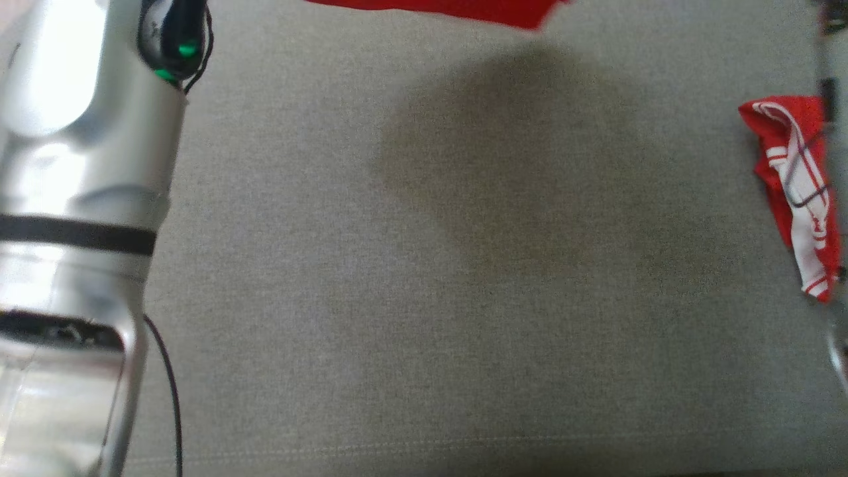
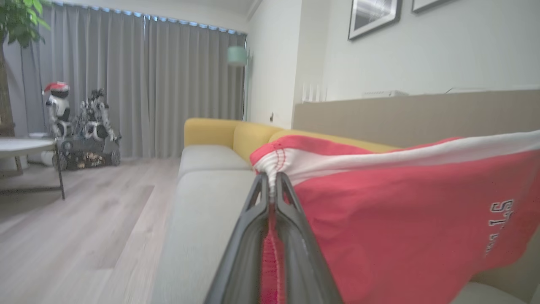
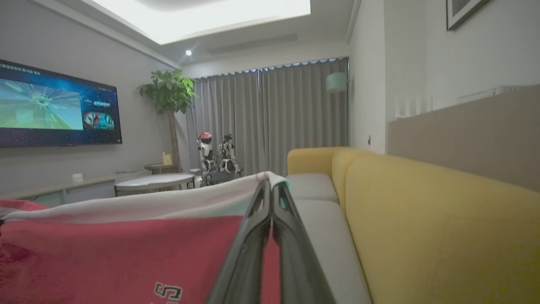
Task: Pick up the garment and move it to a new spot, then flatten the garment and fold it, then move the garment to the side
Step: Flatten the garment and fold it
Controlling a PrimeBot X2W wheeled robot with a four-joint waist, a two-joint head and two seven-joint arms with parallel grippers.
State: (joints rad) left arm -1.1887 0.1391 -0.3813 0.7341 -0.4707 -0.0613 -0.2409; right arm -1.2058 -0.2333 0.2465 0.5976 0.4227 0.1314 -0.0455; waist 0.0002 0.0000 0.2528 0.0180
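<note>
The garment (image 2: 400, 211) is red with a white band and printed digits, stretched in the air between both grippers. My left gripper (image 2: 272, 178) is shut on its white-banded corner, red cloth showing between the fingers. In the right wrist view my right gripper (image 3: 270, 185) is shut on the opposite white-edged corner of the garment (image 3: 126, 253). From the head camera, a separate bunched red and white garment (image 1: 792, 172) lies at the right edge, and a red strip (image 1: 464, 8) crosses the top edge above the grey sofa seat (image 1: 424, 298). My left forearm (image 1: 79, 199) fills the left side.
The sofa has a yellow backrest (image 3: 422, 202) along the wall side. A wooden floor (image 2: 76, 236), a round table (image 3: 156, 181), a small robot figure (image 2: 84, 126) by grey curtains, a plant (image 3: 168, 93) and a lit screen (image 3: 55, 109) lie beyond the sofa's end.
</note>
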